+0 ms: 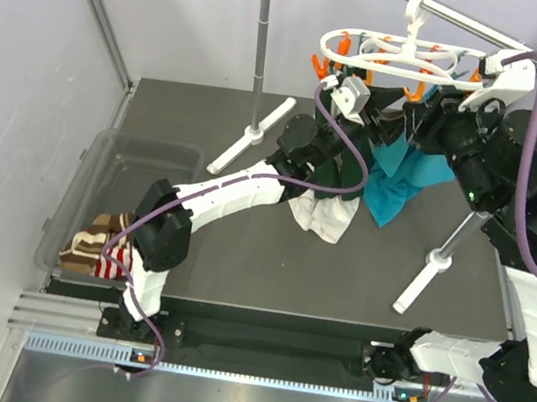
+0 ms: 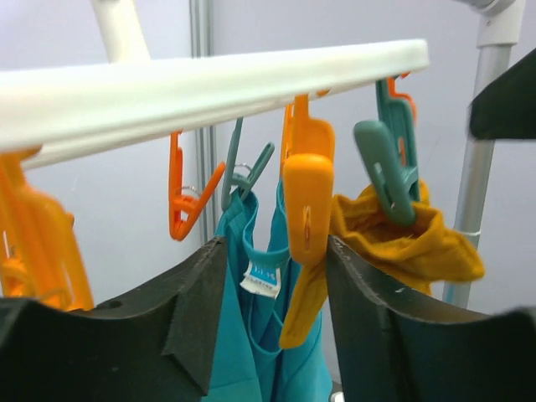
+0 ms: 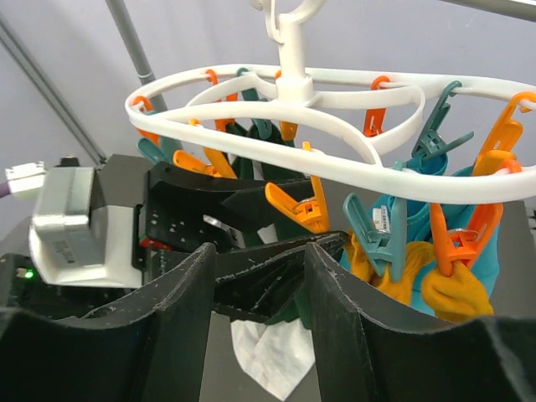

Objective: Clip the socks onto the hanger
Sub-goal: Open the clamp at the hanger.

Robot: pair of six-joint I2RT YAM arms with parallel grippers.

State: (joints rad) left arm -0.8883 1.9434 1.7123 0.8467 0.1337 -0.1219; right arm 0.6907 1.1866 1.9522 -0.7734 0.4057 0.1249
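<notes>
Fingers flank hanging mustard sock.

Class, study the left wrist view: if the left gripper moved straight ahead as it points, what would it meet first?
Most likely the orange clip, hanging inside the open left gripper, with the mustard sock behind it. The teal cloth looks farther back, though depth is unclear.

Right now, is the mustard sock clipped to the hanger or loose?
Clipped. In the left wrist view a teal clip pinches the top edge of the mustard sock, which dangles below the hanger.
</notes>
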